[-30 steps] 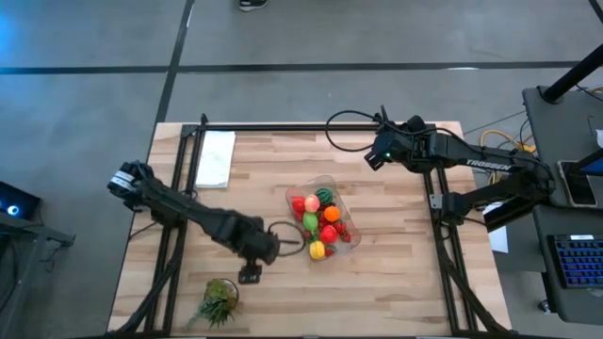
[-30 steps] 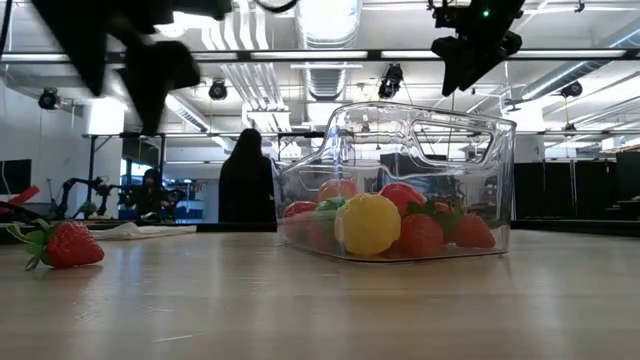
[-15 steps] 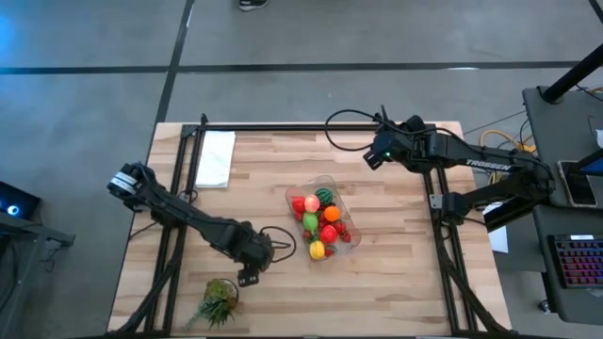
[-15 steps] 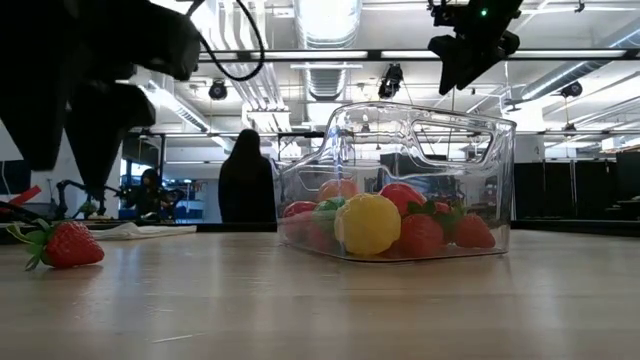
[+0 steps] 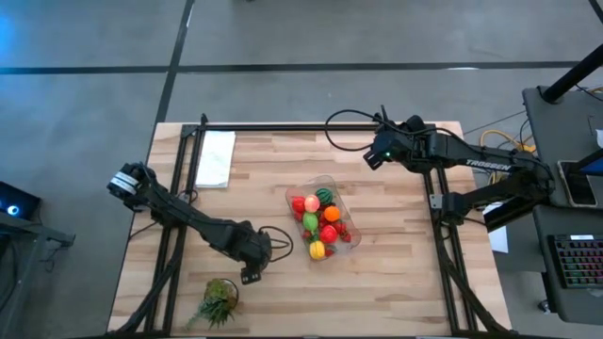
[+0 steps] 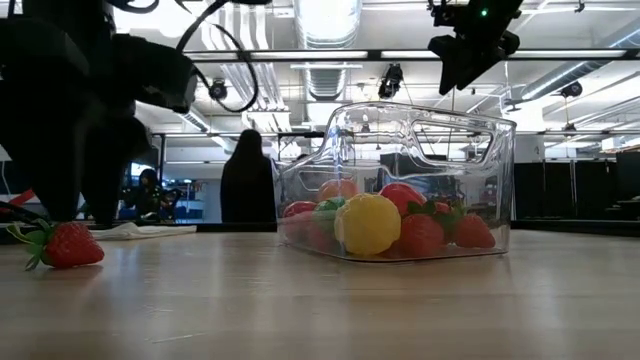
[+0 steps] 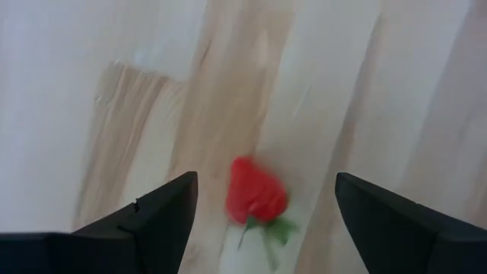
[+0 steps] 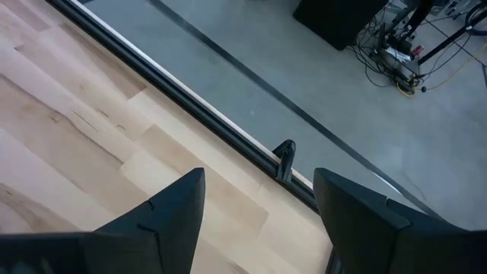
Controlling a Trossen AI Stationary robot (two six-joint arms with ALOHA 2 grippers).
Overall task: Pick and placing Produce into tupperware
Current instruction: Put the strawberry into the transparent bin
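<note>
On tabletop: strawberry (image 7: 256,192), loose, beneath left hand (image 7: 262,209), fingers apart. Advice: descend straight, straddle berry, close gently. Right hand (image 8: 259,209) parked apart, empty.

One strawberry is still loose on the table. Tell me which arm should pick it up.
Left. The left gripper hovers open directly over the strawberry; the right gripper waits at the table's far edge, beyond the tupperware.

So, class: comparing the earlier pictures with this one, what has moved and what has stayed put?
The left hand has moved down and toward the table's near edge, and now hovers open over the strawberry, not yet gripping it. The right hand, the tupperware with its produce and the leafy tuft stayed as they were.
</note>
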